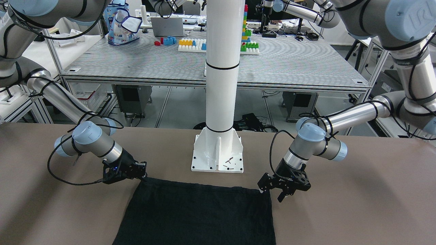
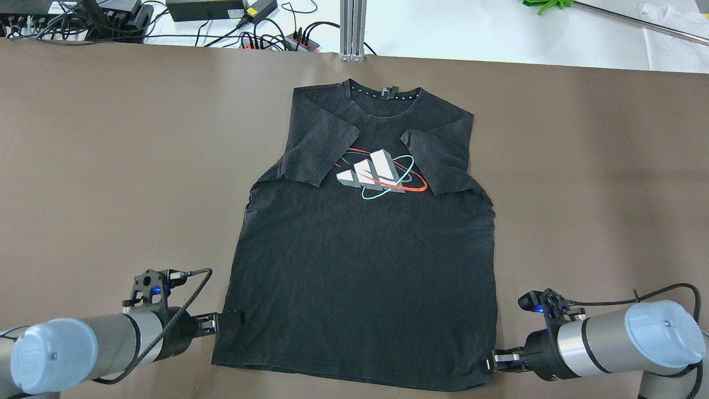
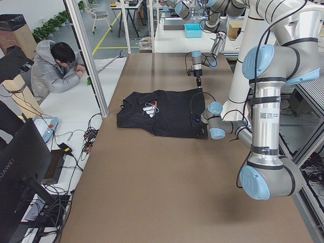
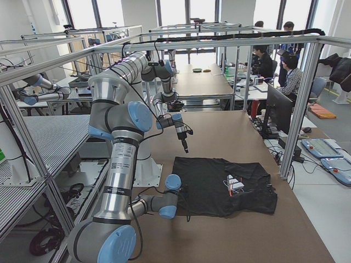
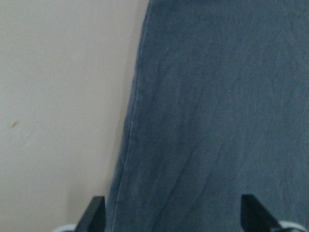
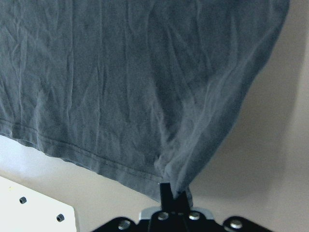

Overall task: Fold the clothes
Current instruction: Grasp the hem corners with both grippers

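Note:
A black T-shirt [image 2: 365, 266] with a white, red and teal chest logo lies flat on the brown table, sleeves folded inward, hem toward me. It also shows in the front view [image 1: 197, 214]. My right gripper [image 2: 490, 361] is shut on the shirt's right hem corner; the right wrist view shows the cloth [image 6: 120, 72] pulled into the pinch of that gripper [image 6: 173, 193]. My left gripper [image 2: 231, 320] is open at the shirt's left edge near the hem. In the left wrist view its fingertips [image 5: 96, 215] straddle the shirt's edge [image 5: 217, 121].
The white pole's base plate [image 1: 218, 156] stands on the table just behind the hem, between my grippers, with small screws on it. Cables and power strips [image 2: 266, 39] lie past the far edge. A person [image 3: 53, 71] sits off the table's far side.

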Robot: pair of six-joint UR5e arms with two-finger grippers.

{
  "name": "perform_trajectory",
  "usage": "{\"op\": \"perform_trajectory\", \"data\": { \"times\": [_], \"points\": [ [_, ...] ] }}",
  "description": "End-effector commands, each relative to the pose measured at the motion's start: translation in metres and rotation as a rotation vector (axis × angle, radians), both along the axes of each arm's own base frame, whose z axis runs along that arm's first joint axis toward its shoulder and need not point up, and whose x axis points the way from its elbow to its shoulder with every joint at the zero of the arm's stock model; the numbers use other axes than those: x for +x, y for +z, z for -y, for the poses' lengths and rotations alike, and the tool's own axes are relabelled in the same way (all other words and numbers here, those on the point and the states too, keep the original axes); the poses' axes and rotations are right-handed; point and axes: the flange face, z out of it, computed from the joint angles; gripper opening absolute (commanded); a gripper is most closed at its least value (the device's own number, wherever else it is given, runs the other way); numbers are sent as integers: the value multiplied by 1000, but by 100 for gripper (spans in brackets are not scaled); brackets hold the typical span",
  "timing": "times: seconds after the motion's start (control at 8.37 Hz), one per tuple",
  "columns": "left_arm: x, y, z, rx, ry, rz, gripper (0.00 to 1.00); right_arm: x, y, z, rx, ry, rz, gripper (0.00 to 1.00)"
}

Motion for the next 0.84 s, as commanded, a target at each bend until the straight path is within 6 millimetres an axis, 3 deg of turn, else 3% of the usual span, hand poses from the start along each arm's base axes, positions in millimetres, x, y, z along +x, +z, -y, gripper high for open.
{"op": "perform_trajectory", "data": {
  "times": [0.0,0.24,0.6,0.72],
  "points": [
    [24,5,-44,-3,2,-3,100,-1,0,0,0,0,0,0],
    [37,23,-51,8,-10,35,100,-1,-1,1,1,0,3,0],
    [47,29,-50,6,-10,46,98,-1,0,1,0,2,0,0],
    [47,28,-50,7,-10,45,84,-2,-1,1,1,2,1,0]
  ]
}}
